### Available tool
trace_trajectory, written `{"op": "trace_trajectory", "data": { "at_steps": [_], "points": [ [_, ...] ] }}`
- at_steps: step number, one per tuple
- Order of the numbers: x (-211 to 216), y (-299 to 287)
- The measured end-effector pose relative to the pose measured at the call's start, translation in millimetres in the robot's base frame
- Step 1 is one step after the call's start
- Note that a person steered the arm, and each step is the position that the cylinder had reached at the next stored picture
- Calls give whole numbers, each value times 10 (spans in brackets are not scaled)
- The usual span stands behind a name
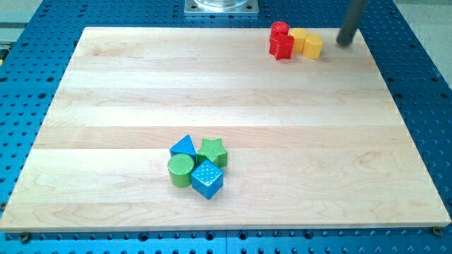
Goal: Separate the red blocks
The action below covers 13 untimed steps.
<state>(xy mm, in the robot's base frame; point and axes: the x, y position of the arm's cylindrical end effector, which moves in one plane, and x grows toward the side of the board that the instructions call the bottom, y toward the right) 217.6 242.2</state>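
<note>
Two red blocks sit touching at the view's top right: a red cylinder (280,29) behind and a knobbly red block (282,46) in front of it. Two yellow blocks press against their right side: a yellow block (297,38) and a yellow hexagon-like block (313,46). My tip (345,42) is the lower end of the dark rod at the view's top right. It stands to the right of the yellow hexagon-like block with a small gap, not touching any block.
A second cluster lies at the lower middle of the wooden board (106,141): a blue triangle (183,147), a green star (212,151), a green cylinder (181,169) and a blue cube (207,178). A metal arm base (221,6) is at the top edge.
</note>
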Motion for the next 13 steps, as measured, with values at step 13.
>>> {"op": "trace_trajectory", "data": {
  "at_steps": [13],
  "points": [
    [-125, -835]
  ]
}}
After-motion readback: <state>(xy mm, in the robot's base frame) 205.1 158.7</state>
